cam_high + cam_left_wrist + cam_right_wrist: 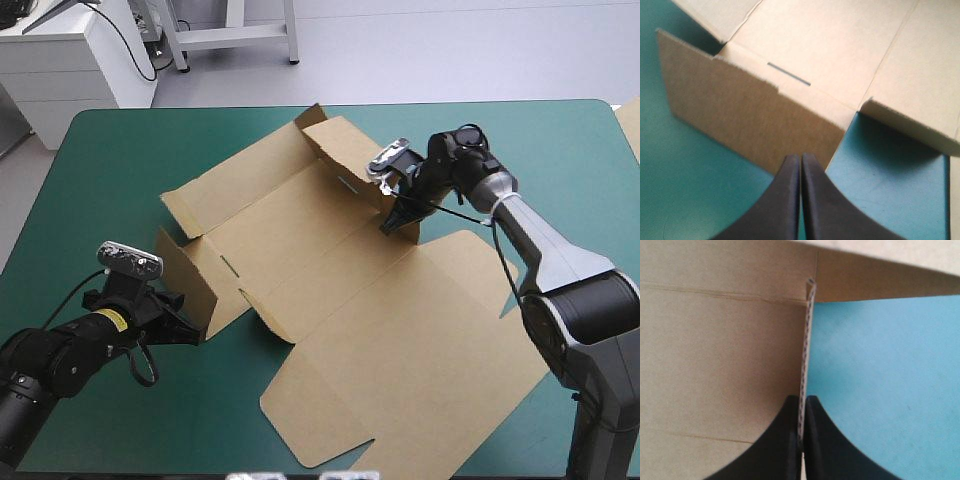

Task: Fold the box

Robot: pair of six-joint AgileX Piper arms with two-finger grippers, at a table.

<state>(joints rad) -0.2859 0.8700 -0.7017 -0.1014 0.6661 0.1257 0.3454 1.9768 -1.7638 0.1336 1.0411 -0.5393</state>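
The brown box [330, 260] lies opened out across the middle of the teal-green table, its big lid panel [400, 370] flat toward the front right. A side wall at the far right stands on edge, and my right gripper [395, 222] is shut on it. The right wrist view shows that wall's thin edge [807, 340] running up from between the fingers of the right gripper [802, 402]. My left gripper [190, 330] is shut and empty at the box's left end. In the left wrist view, the left gripper's [801, 160] tip sits against a raised brown flap [740, 115].
Bare teal-green cover [100, 190] lies to the left of the box, and more [560, 170] to the far right. A strip of pale board [632, 125] shows at the table's right edge. A slot [789, 74] is cut in the panel behind the raised flap.
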